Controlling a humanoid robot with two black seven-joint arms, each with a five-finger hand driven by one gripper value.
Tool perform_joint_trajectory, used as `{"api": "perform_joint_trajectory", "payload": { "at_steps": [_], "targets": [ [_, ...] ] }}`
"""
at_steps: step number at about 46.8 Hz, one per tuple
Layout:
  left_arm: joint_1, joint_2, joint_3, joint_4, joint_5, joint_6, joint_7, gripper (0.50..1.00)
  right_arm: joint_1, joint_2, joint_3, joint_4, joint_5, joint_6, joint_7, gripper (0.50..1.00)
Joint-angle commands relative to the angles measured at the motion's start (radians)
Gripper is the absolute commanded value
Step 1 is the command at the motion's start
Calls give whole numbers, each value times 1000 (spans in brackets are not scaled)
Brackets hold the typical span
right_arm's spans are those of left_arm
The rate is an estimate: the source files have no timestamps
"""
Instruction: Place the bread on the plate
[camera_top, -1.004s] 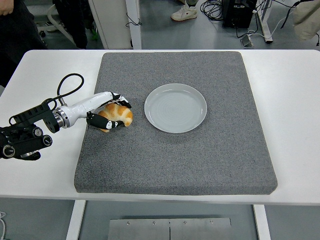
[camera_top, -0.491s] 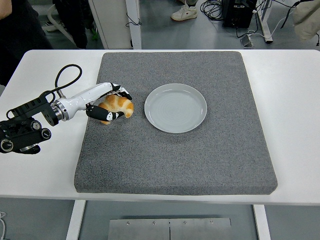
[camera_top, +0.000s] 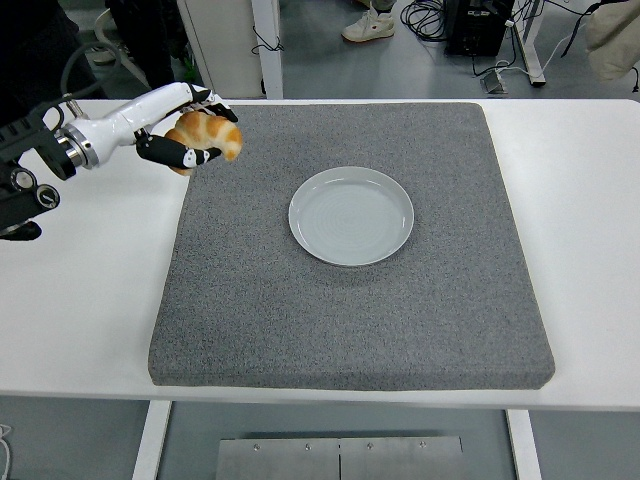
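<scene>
A golden-brown bread roll (camera_top: 210, 136) hangs in the air over the far left corner of the grey mat, well above the surface. My left hand (camera_top: 188, 132) has its black fingers curled around the roll. The black forearm runs back to the picture's left edge. A pale round plate (camera_top: 351, 215) sits bare on the mat, to the right of the hand and nearer to me. No right arm shows anywhere.
The grey mat (camera_top: 350, 330) covers most of the white table (camera_top: 80, 300). Behind the table are a white post, cables and a person's shoes on the floor. A dark-clothed person stands at the top left.
My left hand has risen off the mat with the bread, travelling up and toward the far left. The plate has stayed put.
</scene>
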Motion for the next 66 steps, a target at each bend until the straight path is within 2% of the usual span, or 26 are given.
{"api": "perform_joint_trajectory", "payload": {
  "at_steps": [1, 11, 14, 18, 31, 40, 47, 66],
  "targets": [
    [-31, 7, 0, 0, -1, -19, 2, 500, 0, 0, 1, 0, 0, 0, 0, 1000],
    [-113, -6, 0, 5, -1, -27, 7, 500, 2, 0, 1, 0, 0, 0, 0, 1000],
    [-133, -31, 2, 17, -1, -27, 19, 500, 2, 0, 1, 0, 0, 0, 0, 1000],
    [-153, -119, 0, 57, -1, -27, 31, 500, 2, 0, -1, 0, 0, 0, 0, 1000],
    [-170, -444, 0, 284, -1, -27, 35, 500, 2, 0, 1, 0, 0, 0, 0, 1000],
    [-118, -599, 8, 394, 0, -19, 33, 500, 2, 0, 1, 0, 0, 0, 0, 1000],
    [-60, -641, 11, 427, 5, -16, 33, 500, 0, 0, 1, 0, 0, 0, 0, 1000],
    [57, -654, 75, 443, 10, -1, 27, 500, 0, 0, 1, 2, 0, 0, 0, 1000]
  ]
}}
